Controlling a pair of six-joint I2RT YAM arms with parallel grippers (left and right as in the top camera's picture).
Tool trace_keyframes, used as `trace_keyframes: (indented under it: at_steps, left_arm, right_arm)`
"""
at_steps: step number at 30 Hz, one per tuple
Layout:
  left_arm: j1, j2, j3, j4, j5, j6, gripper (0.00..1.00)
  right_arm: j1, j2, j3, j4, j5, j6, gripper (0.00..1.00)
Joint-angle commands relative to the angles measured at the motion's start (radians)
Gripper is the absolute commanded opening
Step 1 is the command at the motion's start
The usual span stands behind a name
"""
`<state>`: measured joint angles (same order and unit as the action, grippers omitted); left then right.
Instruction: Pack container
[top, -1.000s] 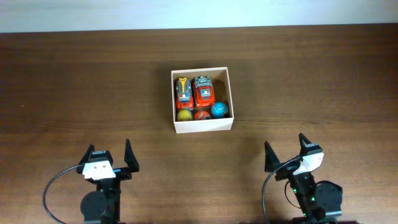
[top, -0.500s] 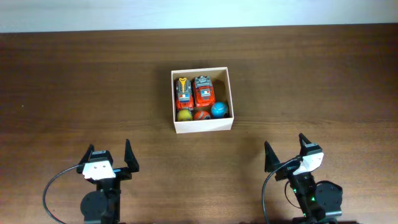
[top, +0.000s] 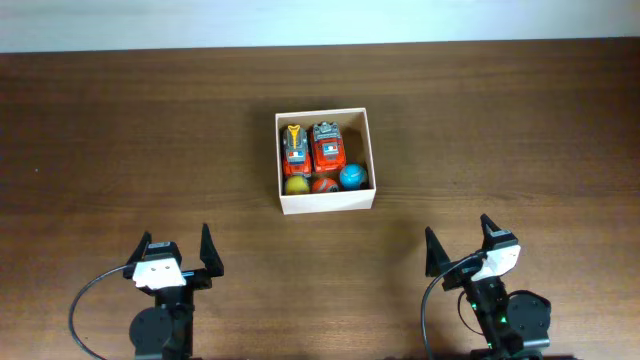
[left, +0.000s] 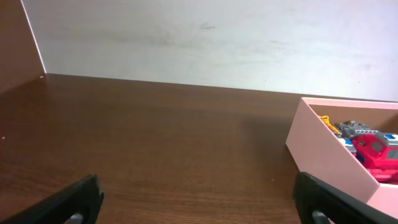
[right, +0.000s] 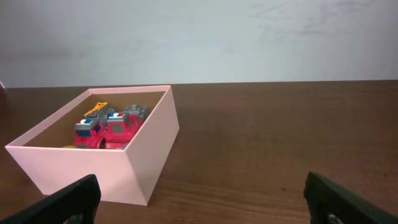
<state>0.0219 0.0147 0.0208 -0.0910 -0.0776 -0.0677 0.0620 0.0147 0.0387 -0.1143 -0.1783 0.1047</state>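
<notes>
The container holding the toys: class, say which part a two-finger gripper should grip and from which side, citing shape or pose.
Probably the right wall of the container, towards its far end, from above, with one finger inside and one outside. The walls are thin and upright, the top is open, and the toy trucks leave a bare strip there. The blue ball crowds the near end.

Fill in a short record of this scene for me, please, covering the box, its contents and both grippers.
box: pale, open-topped, on the wooden table
trucks: two red toys, side by side, in the box
balls: yellow ball, orange-red ball, blue ball, in a row nearest the arms
left gripper: open, empty, apart from the box
right gripper: open, empty, apart from the box
</notes>
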Motion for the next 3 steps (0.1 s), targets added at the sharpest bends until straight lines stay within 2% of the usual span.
trace_keyframes:
  at_steps: [1, 3]
  left_arm:
    - [0.003, -0.01, -0.004, -0.001, 0.014, 0.016, 0.99]
    - [0.003, -0.01, -0.004, -0.001, 0.014, 0.016, 0.99]
  right_arm:
    - [0.011, -0.011, -0.012, 0.005, -0.002, -0.003, 0.99]
    - [0.011, -0.011, -0.012, 0.005, -0.002, -0.003, 0.99]
